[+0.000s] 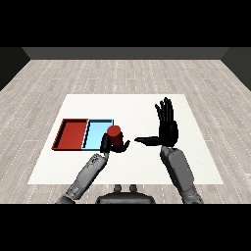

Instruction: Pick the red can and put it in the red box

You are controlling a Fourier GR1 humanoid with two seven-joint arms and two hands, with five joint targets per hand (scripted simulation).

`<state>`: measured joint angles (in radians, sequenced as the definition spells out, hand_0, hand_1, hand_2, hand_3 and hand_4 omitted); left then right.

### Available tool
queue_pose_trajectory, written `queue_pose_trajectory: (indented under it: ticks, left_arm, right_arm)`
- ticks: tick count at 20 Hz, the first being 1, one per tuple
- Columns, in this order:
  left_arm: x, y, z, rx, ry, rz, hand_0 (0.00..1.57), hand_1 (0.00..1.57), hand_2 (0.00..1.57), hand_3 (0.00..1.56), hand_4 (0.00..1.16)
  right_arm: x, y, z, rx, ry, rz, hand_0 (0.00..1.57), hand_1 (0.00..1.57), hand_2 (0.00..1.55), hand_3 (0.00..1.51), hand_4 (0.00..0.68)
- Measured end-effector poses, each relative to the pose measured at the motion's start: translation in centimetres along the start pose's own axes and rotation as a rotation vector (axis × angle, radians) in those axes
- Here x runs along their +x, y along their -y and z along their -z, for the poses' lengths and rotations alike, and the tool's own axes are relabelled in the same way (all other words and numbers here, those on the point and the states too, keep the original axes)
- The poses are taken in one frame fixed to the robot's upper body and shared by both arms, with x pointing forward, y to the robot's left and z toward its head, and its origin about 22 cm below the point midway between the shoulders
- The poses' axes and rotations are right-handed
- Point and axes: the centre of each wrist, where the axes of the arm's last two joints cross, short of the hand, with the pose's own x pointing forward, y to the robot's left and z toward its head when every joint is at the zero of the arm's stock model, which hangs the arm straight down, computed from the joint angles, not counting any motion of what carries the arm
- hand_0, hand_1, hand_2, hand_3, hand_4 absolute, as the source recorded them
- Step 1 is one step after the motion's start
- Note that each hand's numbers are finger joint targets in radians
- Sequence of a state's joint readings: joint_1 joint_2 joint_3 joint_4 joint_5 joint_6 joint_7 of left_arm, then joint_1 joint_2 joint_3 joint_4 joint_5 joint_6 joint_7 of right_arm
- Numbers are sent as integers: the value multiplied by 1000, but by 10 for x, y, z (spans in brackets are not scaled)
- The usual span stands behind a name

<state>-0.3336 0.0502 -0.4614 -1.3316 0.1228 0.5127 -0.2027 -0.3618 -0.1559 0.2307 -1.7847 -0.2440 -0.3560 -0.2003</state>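
The red can (114, 134) stands upright just right of the light blue tray (98, 133), near its front right corner. My left hand (108, 144) is curled round the can's lower part, thumb on its right and fingers on its left. The red tray (71, 134) lies left of the blue one and holds nothing. My right hand (167, 125) is raised to the right of the can, apart from it, with fingers straight and spread upward and the thumb pointing left.
The two trays lie side by side on the left half of the white table (137, 105). Bare table surface stretches behind and to the right of the hands. Grey plank floor surrounds the table.
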Motion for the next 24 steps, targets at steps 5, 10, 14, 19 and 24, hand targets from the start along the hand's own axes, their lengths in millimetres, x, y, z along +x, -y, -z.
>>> queue_pose_trajectory:
  ticks: [5, 10, 14, 19, 24]
  left_arm:
    - [14, -32, 10, 31, 32, 51, 1571, 1571, 1569, 1460, 1112]
    - [27, -70, 19, 79, 43, 140, 1571, 1571, 1552, 1420, 1119]
    - [39, -96, 27, 123, 39, 212, 1571, 1571, 1558, 1432, 1134]
    - [39, -137, 50, 182, 1, 340, 1445, 1445, 1456, 1394, 1106]
    - [27, -178, 70, 255, -96, 459, 1566, 1566, 1532, 1436, 1088]
  right_arm:
    - [-11, 44, -13, -72, -25, -27, 0, 0, 0, 0, 0]
    - [-20, 72, -34, -101, -84, -86, 0, 0, 0, 0, 0]
    - [-32, 90, -61, -119, -153, -132, 0, 0, 0, 0, 0]
    - [-50, 105, -89, -136, -216, -155, 0, 0, 0, 0, 0]
    - [-62, 112, -99, -158, -252, -161, 0, 0, 0, 0, 0]
